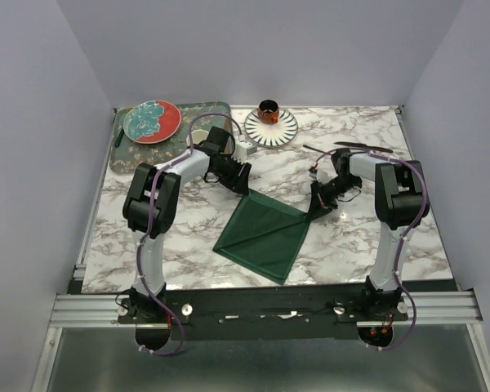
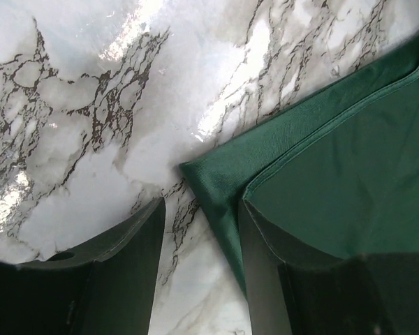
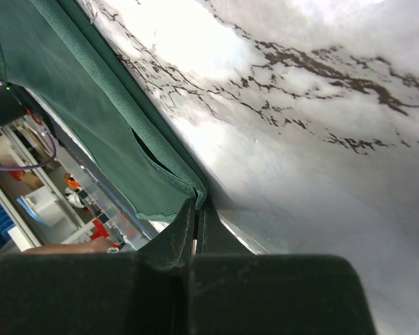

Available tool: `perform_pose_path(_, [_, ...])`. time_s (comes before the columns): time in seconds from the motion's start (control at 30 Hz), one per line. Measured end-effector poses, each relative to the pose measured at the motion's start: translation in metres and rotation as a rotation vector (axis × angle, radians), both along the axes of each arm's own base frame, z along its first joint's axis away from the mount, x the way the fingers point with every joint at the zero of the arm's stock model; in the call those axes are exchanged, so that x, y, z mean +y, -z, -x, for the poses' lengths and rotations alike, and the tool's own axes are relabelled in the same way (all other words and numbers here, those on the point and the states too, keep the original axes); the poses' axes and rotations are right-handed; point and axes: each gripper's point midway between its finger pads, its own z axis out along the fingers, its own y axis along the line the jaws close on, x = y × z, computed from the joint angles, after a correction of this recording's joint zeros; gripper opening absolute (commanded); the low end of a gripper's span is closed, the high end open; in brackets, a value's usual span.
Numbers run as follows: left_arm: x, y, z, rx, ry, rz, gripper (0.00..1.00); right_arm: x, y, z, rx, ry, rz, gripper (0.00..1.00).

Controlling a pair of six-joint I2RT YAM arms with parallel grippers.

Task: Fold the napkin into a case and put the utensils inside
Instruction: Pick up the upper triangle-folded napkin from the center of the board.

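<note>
The dark green napkin (image 1: 261, 233) lies as a diamond in the middle of the marble table, with two layers showing at its edge (image 3: 91, 118). My right gripper (image 1: 317, 208) is shut on the napkin's right corner (image 3: 195, 199), its fingers pressed together around the cloth. My left gripper (image 1: 242, 184) stands open low over the napkin's far corner (image 2: 202, 174). That corner lies between the fingers, and the right finger (image 2: 262, 272) rests against the cloth's edge. The black utensils (image 1: 355, 148) lie at the far right, beyond the right arm.
A tray (image 1: 204, 108) at the back left carries a red and teal plate (image 1: 151, 121). A striped plate (image 1: 282, 131) with an orange and black cup (image 1: 268, 110) stands at the back centre. A white cup (image 1: 198, 139) sits by the left arm.
</note>
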Motion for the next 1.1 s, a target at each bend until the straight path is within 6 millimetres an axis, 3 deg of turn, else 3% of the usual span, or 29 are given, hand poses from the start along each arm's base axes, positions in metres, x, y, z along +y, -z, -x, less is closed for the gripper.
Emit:
perform_pose_path(0.57, [-0.015, 0.004, 0.01, 0.145, 0.082, 0.112, 0.57, -0.002, 0.0, -0.001, 0.0, -0.019, 0.023, 0.01])
perform_pose_path(0.93, [-0.01, 0.0, 0.013, 0.258, 0.048, 0.219, 0.63, -0.004, 0.0, -0.003, -0.005, -0.024, 0.033, 0.01])
perform_pose_path(1.1, [-0.01, -0.001, 0.014, 0.296, 0.036, 0.251, 0.57, -0.004, 0.0, -0.004, -0.001, -0.027, 0.033, 0.01])
